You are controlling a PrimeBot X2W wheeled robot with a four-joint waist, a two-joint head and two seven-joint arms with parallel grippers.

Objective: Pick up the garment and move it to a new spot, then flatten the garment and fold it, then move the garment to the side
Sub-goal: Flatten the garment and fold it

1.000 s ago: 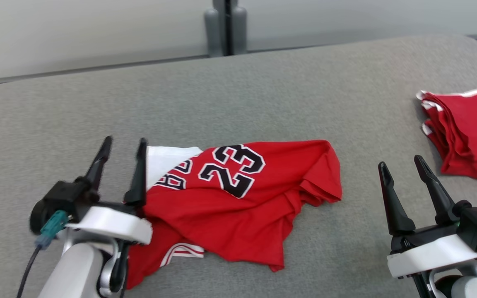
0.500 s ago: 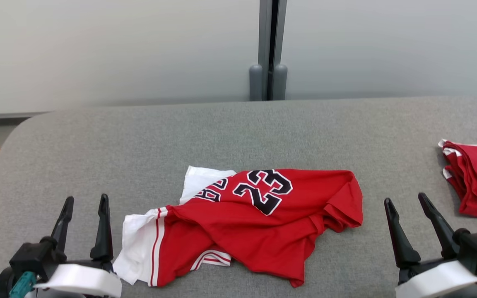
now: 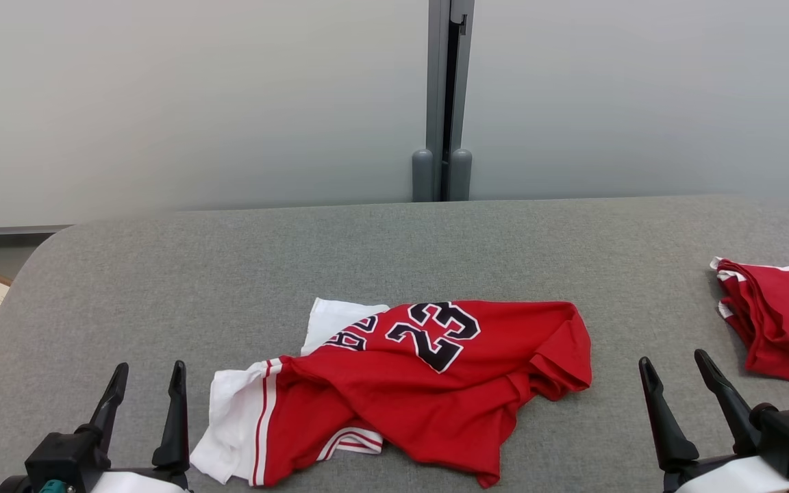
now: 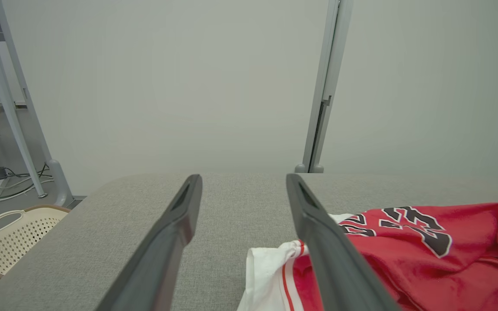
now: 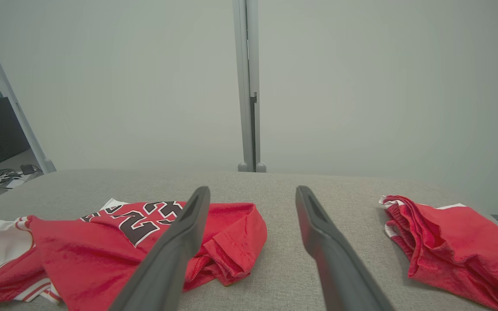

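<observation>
The grey desk [image 3: 394, 246] carries the crumpled red-and-white garment [image 3: 449, 397] near its 6 o'clock edge, with a second red pile [image 3: 785, 322] at 3 o'clock. The garment's layers overlap, so a pinch may catch several and bunch it further. Dragging it toward 3 o'clock could disturb that pile. Left jaws at 7 o'clock and right jaws at 5 both stand open and empty.

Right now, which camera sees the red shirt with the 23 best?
The head view: the whole red shirt shows, number on top. In the left wrist view the left gripper hides part; in the right wrist view the right gripper does too.
</observation>
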